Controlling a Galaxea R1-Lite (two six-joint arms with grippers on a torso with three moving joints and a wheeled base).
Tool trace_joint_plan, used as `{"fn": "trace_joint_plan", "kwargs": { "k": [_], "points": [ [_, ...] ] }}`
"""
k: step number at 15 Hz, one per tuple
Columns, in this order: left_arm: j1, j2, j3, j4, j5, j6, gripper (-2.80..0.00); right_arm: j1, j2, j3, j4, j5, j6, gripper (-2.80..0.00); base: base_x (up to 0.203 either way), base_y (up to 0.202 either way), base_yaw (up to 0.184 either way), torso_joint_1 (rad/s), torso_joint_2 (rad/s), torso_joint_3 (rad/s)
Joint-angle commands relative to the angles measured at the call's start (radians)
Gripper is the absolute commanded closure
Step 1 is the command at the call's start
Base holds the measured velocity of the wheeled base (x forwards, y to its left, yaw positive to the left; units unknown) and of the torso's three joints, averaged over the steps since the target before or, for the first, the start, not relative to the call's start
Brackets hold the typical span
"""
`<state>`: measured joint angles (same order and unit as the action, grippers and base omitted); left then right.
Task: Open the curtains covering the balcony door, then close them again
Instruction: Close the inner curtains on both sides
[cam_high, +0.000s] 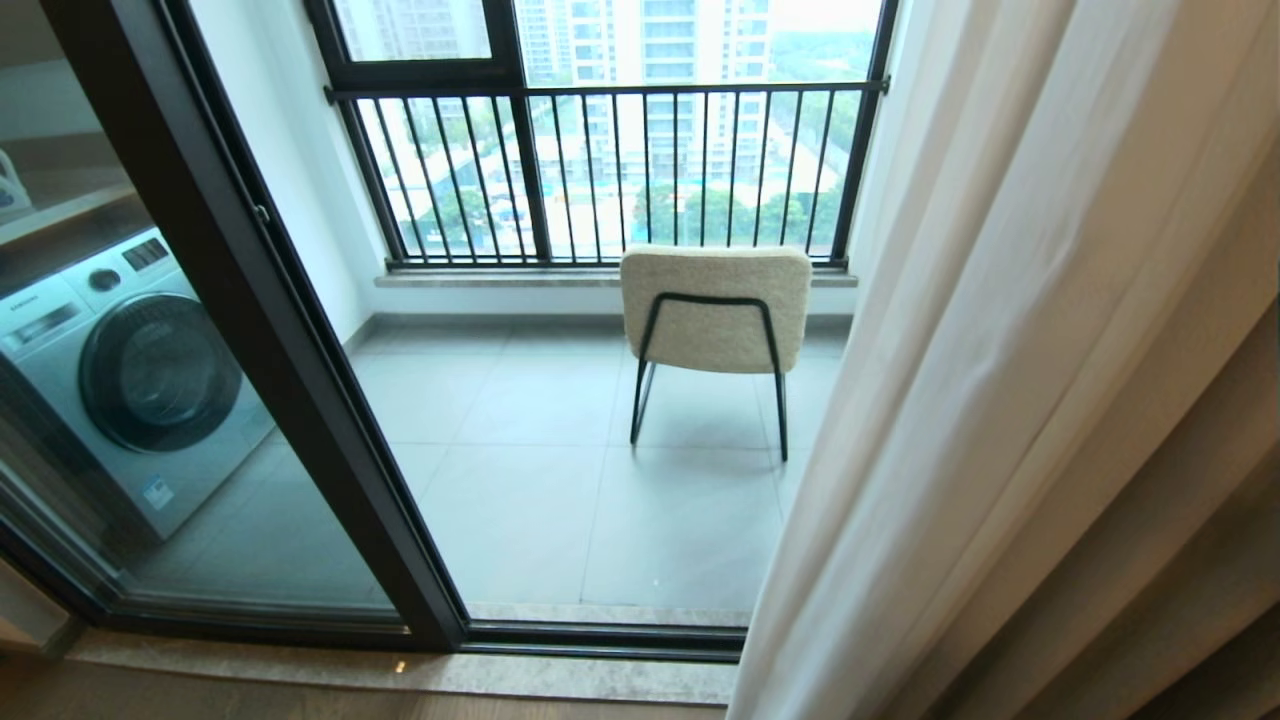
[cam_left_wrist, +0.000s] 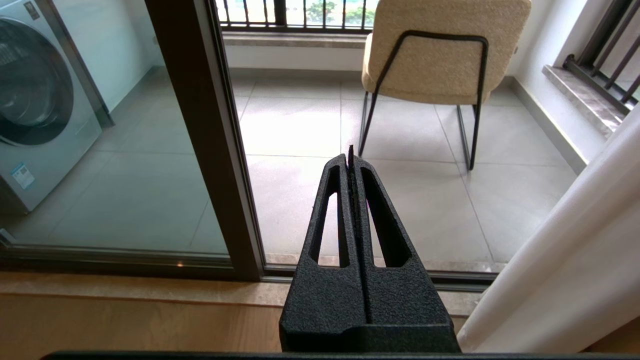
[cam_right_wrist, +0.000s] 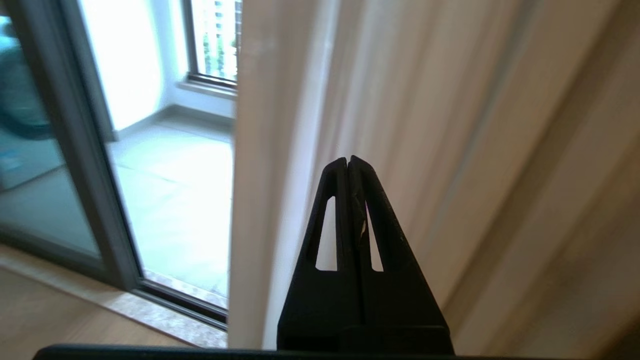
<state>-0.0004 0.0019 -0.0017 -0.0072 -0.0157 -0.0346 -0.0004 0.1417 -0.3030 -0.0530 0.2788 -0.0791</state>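
Grey-tiled balcony floor (cam_high: 520, 500) fills the frame's middle, seen through the balcony door (cam_high: 250, 330), whose black frame slants across the left. Gathered curtains (cam_high: 1000, 400) hang down the right side. A cream chair (cam_high: 715, 310) stands centre, a washing machine (cam_high: 130, 380) lower left. Left tool (cam_left_wrist: 350, 156) and right tool (cam_right_wrist: 348, 160) are both pressed together, empty, the right one just before the curtains.
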Motion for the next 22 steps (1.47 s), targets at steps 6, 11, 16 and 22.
{"fn": "trace_joint_plan", "kwargs": {
  "k": [6, 11, 16, 22],
  "points": [
    [0.000, 0.000, 0.000, 0.000, -0.001, -0.001, 0.00, -0.001, 0.407, -0.237, -0.009, 0.371, -0.036, 0.00, 0.000, 0.000, 0.000, 0.000, 0.00, 0.000],
    [0.000, 0.000, 0.000, 0.000, -0.001, -0.001, 0.00, 0.036, 0.663, -0.284, -0.085, 0.449, -0.040, 0.00, 0.000, 0.000, 0.000, 0.000, 0.00, 0.000],
    [0.000, 0.000, 0.000, 0.000, 0.000, -0.001, 0.00, 0.152, 0.722, -0.295, -0.102, 0.445, -0.027, -2.80, 0.000, 0.000, 0.000, 0.000, 0.00, 0.000],
    [0.000, 0.000, 0.000, 0.000, -0.001, -0.001, 0.00, 0.152, 0.728, -0.283, -0.089, 0.403, -0.017, -2.80, 0.000, 0.000, 0.000, 0.000, 0.00, 0.000]
  ]
}}
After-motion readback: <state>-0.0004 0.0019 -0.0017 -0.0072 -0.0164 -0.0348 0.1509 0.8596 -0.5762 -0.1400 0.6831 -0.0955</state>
